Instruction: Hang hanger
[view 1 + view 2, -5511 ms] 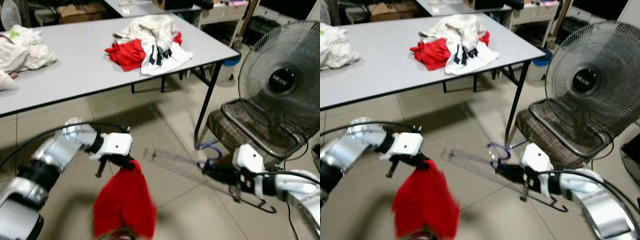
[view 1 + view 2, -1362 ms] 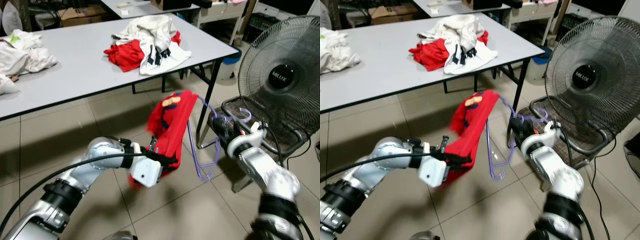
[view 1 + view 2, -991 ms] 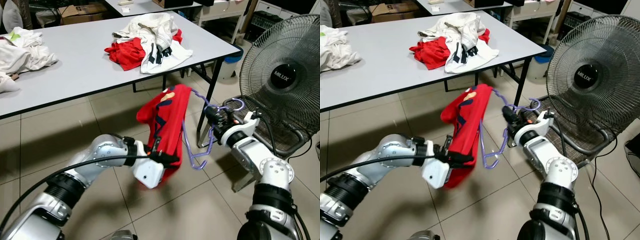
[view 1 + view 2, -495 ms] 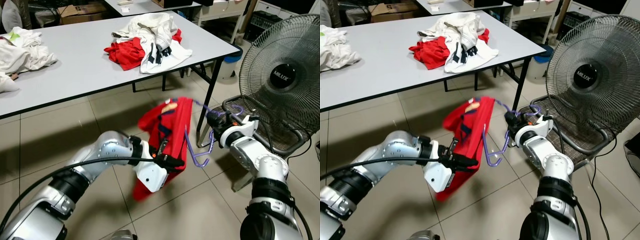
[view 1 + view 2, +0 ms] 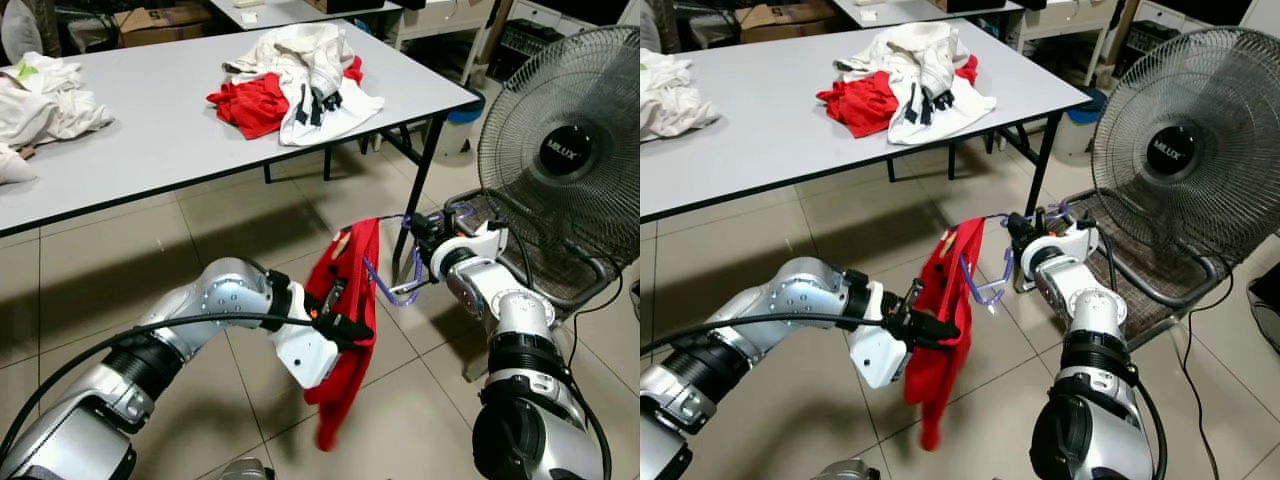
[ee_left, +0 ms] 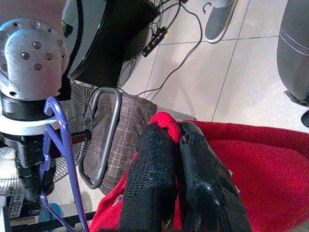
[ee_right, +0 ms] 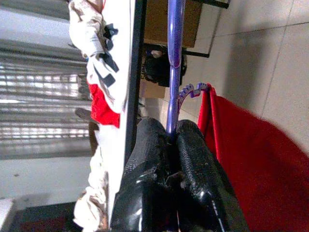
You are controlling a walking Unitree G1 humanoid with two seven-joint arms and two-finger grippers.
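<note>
Beige floor tiles (image 5: 90, 270) spread beneath a long grey tabletop (image 5: 150, 120) bearing a heap of red and white clothes (image 5: 295, 85). Beside it, a round black wire fan (image 5: 565, 150) stands over a checked metal-framed chair (image 5: 1140, 275). Between them, the left pincer (image 6: 175, 140) pinches a red garment (image 5: 345, 330), while the right pincer (image 7: 169, 137) clamps a translucent purple plastic hanger (image 5: 395, 285) just beside it.

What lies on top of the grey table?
On the grey table lie a red-and-white clothes heap and a pale pile at its left end; anything beneath them is covered.
</note>
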